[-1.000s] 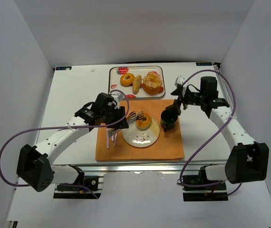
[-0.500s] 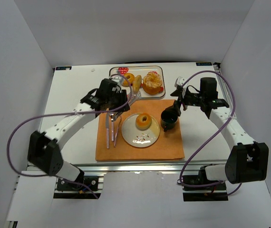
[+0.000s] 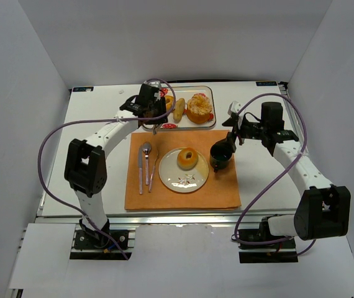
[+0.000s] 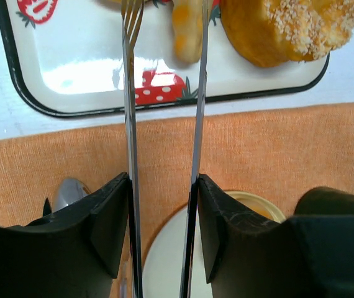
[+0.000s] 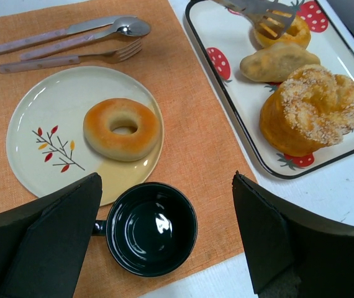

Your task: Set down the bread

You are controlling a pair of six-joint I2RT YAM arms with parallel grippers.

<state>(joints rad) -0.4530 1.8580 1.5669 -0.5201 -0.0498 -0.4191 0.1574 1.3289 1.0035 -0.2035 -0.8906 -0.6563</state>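
While the left arm (image 3: 112,130) stretches far forward, the left gripper (image 4: 163,186) is clamped on the tongs (image 4: 129,93), whose tips stand apart over the tray (image 4: 71,74) ahead. The ring bread (image 5: 122,129) lies on the plate (image 5: 40,124), just behind this pincer. The right gripper (image 5: 166,177), fingers wide apart and holding nothing, hangs above the cup (image 5: 151,230).

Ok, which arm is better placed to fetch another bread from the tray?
Left. The left fingers grip the tongs, whose tips reach over the tray at a small doughnut. The right fingers stand open above the black cup, holding no tool.
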